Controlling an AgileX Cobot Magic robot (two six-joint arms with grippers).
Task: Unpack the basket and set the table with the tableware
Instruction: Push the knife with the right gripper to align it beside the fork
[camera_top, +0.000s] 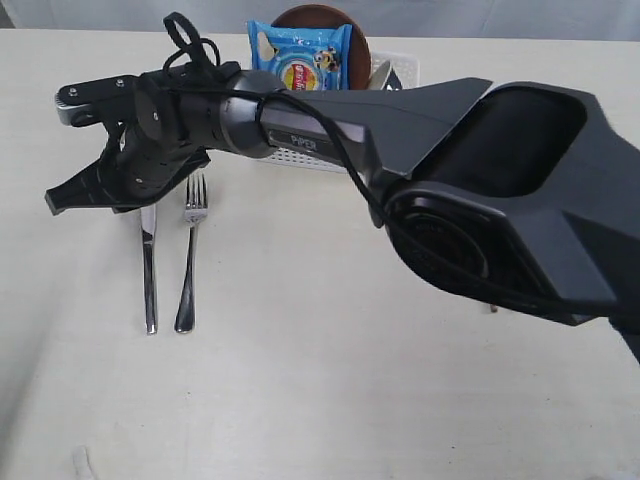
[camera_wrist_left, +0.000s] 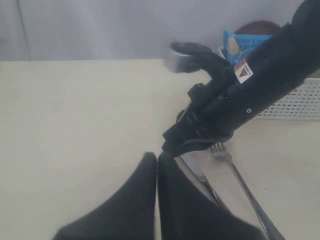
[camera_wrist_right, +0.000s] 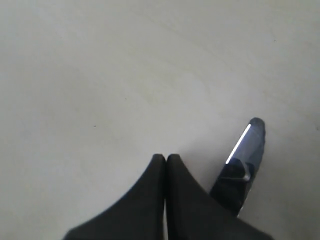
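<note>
A steel knife (camera_top: 149, 270) and fork (camera_top: 190, 260) lie side by side on the cream table (camera_top: 320, 400), handles toward the front. My right gripper (camera_top: 58, 198) reaches across from the right and hovers shut and empty just above the knife's blade end (camera_wrist_right: 247, 142). The left wrist view shows that gripper (camera_wrist_left: 172, 145) over the knife (camera_wrist_left: 200, 175), with the fork (camera_wrist_left: 235, 170) beside it. My left gripper (camera_wrist_left: 157, 159) is shut with nothing in it, well above the table. The white basket (camera_top: 405, 68) stands at the back, holding a round brown plate (camera_top: 320, 15).
A blue chips packet (camera_top: 300, 55) leans upright in the basket in front of the plate. The right arm's big dark body (camera_top: 500, 180) covers most of the basket and the table's right side. A small pale scrap (camera_top: 82, 462) lies near the front left edge.
</note>
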